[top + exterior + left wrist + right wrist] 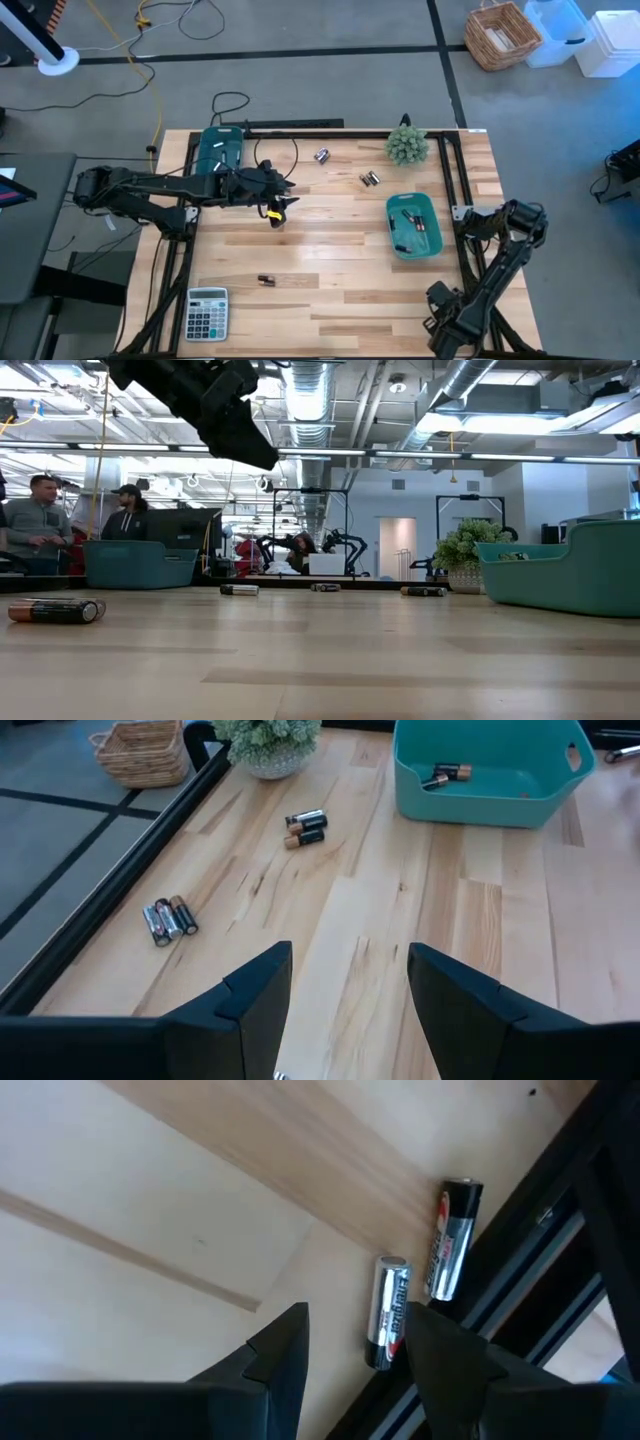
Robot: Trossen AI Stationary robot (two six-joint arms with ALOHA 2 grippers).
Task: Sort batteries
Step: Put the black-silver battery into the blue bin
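The left claw (280, 208) is held over the wooden desk (330, 270), well apart from the teal bin (415, 226) that serves as landmark, on the side toward the second teal bin (220, 152). Its fingers (250, 995) are spread apart with nothing between them. The right claw (350, 1350) is moving slowly, low at the desk's corner past the landmark bin, beside the black frame rail (520, 1270); its fingers are likewise released and empty, with two silver batteries (392, 1312) lying just beyond them against the rail.

A few batteries (414, 222) lie inside the landmark bin. Between that bin and the potted plant (407, 146), a small pair (370, 179) is seen on the desk, and another cluster (322, 155) lies farther along. One dark battery (266, 281), possibly two touching, lies near the grey calculator (207, 312), far from the landmark bin.
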